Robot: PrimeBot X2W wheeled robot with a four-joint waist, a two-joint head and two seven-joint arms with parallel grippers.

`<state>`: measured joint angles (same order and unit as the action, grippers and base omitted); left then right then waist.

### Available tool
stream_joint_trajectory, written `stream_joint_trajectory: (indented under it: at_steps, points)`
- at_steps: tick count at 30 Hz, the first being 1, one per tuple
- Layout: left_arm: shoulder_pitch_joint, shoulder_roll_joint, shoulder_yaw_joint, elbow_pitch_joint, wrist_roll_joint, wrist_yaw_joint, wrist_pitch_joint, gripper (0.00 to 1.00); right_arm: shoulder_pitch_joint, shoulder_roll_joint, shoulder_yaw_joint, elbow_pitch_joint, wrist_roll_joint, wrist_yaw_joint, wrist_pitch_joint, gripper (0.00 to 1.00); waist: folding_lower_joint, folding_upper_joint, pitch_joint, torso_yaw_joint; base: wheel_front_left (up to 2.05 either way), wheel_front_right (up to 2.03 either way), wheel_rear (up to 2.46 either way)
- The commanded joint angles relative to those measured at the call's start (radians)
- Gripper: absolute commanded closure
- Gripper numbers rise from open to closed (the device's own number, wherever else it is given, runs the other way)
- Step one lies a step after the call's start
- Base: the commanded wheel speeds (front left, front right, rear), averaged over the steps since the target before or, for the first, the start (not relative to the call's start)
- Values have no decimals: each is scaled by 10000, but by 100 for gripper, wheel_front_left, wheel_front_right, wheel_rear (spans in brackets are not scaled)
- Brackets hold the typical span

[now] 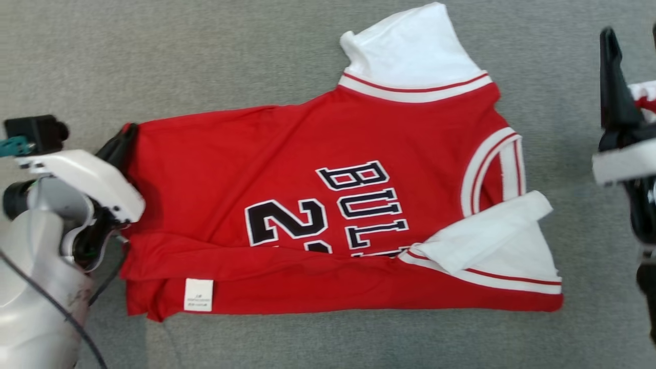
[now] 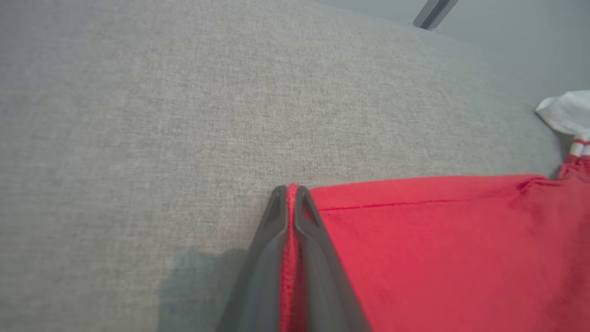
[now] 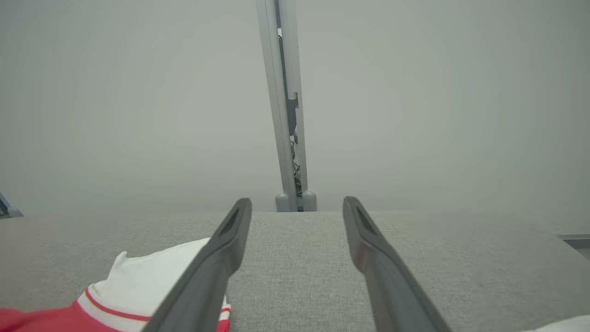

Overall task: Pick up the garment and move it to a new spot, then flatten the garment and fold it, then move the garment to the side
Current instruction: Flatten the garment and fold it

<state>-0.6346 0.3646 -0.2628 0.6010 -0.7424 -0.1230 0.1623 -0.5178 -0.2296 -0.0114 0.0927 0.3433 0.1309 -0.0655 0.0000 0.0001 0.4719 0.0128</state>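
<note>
A red basketball jersey (image 1: 287,169) of soft knit, with white sleeves and black lettering, lies spread on a grey woven-fabric bench (image 1: 154,61). The jersey's near long side is folded up over its body, so a small white care label (image 1: 198,294) faces up near the hem. The dark, two-fingered left gripper (image 2: 286,191) is at the jersey's hem end. It is clamped together on the far hem corner, with a thin strip of red cloth pinched between its fingers. The right gripper (image 3: 297,207) hangs just past the jersey's collar end, fingers apart and nothing between them.

The hold looks thin, on the very edge of the cloth, so a quick pull could let the corner slip free. With one corner held, lifting or dragging would probably swing the jersey round, bunch it, and undo the near-side fold. The loose white sleeve (image 1: 492,236) resting on that fold could flop out too. If the open gripper comes down carelessly, it may catch the far white sleeve (image 1: 410,46) rather than the shoulder.
</note>
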Motion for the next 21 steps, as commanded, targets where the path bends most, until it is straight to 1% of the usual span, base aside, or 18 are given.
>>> stream_joint_trajectory:
  at_steps: [1, 8, 10, 12, 17, 21]
  points:
    - [-157, -125, -137, 24, -1, -72, 5, 100, -272, -152, 97, 266, 40, -4, 115, 0, 0, -1, 121, 277, 0, 0, 0]
    - [-993, -808, -745, 133, -72, -66, -230, 100, -2631, -987, 1651, 2790, 738, -4, 825, 0, 0, -1, 504, 1341, 0, 0, 0]
    - [-1192, -1008, -1001, 175, -127, -67, -309, 100, -3198, -1018, 2119, 3460, 1148, -4, 972, 0, 0, -1, 593, 1592, 0, 0, 0]
    - [-1369, -1123, -1236, 221, -204, -68, -389, 100, -3669, -1185, 2577, 4098, 1389, -4, 1132, 0, 0, -1, 697, 1797, 0, 0, 0]
    - [-1711, -1334, -1877, 381, -447, -71, -608, 100, -4574, -1371, 3539, 5327, 2013, -4, 1476, 0, 0, -1, 867, 2097, 0, 0, 0]
    - [-1870, -1366, -2296, 540, -686, -72, -803, 100, -5060, -1450, 4296, 5940, 2538, -4, 1851, 0, 0, -1, 895, 2172, 0, 0, 0]
